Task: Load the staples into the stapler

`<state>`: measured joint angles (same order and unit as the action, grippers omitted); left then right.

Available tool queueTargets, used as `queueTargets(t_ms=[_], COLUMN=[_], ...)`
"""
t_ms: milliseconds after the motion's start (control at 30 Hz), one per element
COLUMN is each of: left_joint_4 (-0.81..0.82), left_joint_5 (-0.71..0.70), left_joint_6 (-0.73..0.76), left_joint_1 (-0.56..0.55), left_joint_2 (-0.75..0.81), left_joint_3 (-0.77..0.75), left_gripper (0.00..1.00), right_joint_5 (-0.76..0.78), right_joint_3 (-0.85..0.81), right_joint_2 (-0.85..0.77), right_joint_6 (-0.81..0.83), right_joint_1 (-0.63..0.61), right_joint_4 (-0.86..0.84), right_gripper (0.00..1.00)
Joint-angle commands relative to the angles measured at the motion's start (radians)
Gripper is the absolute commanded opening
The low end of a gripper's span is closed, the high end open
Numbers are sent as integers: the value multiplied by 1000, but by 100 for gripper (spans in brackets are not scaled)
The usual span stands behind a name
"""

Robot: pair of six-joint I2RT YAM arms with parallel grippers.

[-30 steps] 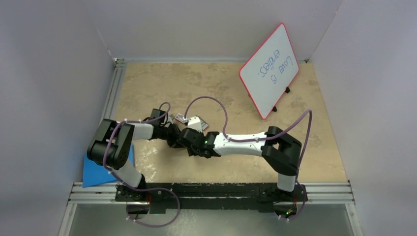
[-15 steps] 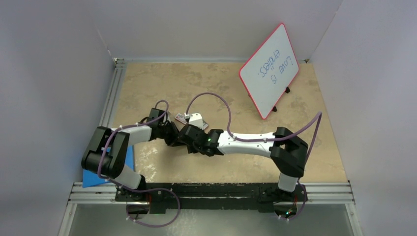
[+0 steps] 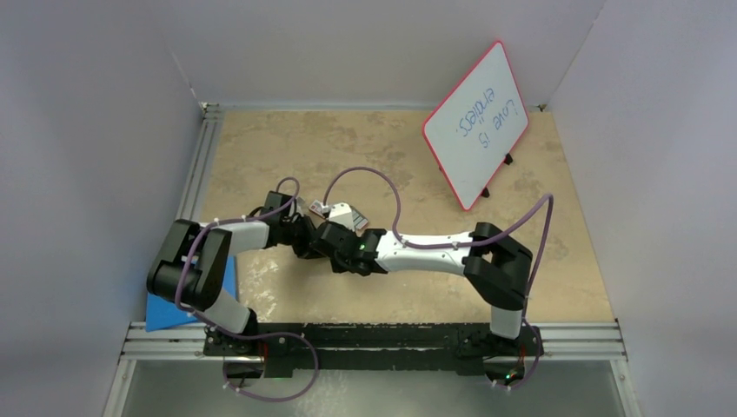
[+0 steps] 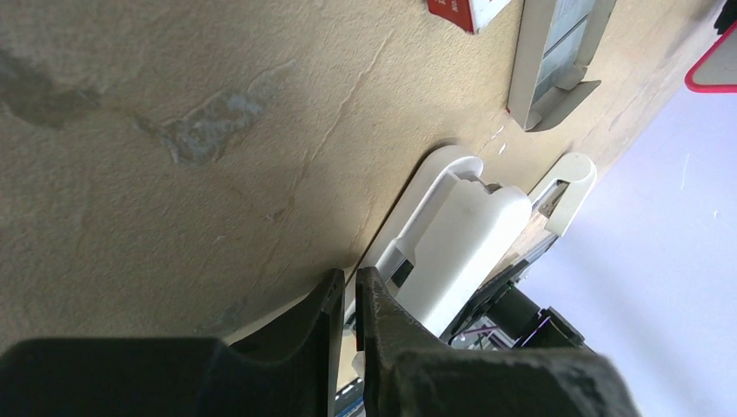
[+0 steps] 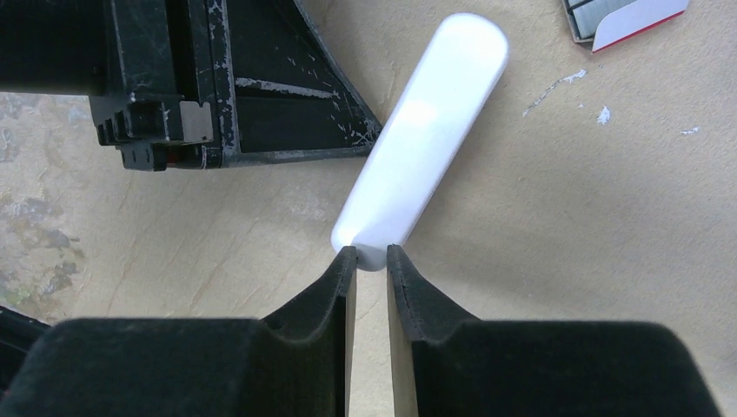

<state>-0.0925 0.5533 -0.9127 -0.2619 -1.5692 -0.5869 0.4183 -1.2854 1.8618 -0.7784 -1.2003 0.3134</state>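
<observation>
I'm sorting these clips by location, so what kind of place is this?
Most likely a robotics lab test cell: plain white partition walls box in a stone-patterned tabletop, the left arm and right arm are bolted to an aluminium rail, and a handwritten whiteboard stands propped at the back.

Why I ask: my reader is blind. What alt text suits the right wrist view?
The right gripper's jaws pinch the near rounded end of the white stapler, which lies on the tan table pointing to the upper right. Black parts of the left arm reach its left side; the staples box peeks in top right.
</observation>
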Motion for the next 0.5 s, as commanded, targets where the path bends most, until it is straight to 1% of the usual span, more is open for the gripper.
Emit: queueTargets(t_ms=[0, 167, 333, 467], left_joint_4=[-24, -59, -135, -232], left_joint_5=[-57, -84, -146, -238], left_joint_6=[36, 32, 51, 55], left_joint_1=[0, 0, 0, 1], left_joint_2=[-17, 28, 103, 173], left_joint_3=[5, -18, -53, -89], left_gripper=[11, 11, 12, 14], right_joint_5=[-63, 9, 100, 131], right_joint_3=[24, -20, -28, 1], right_joint_2=[49, -13, -126, -195], right_joint_6=[-9, -12, -40, -52], right_joint_1=[8, 17, 33, 41], right_joint_4=[23, 45, 31, -5], right_gripper=[19, 21, 30, 38])
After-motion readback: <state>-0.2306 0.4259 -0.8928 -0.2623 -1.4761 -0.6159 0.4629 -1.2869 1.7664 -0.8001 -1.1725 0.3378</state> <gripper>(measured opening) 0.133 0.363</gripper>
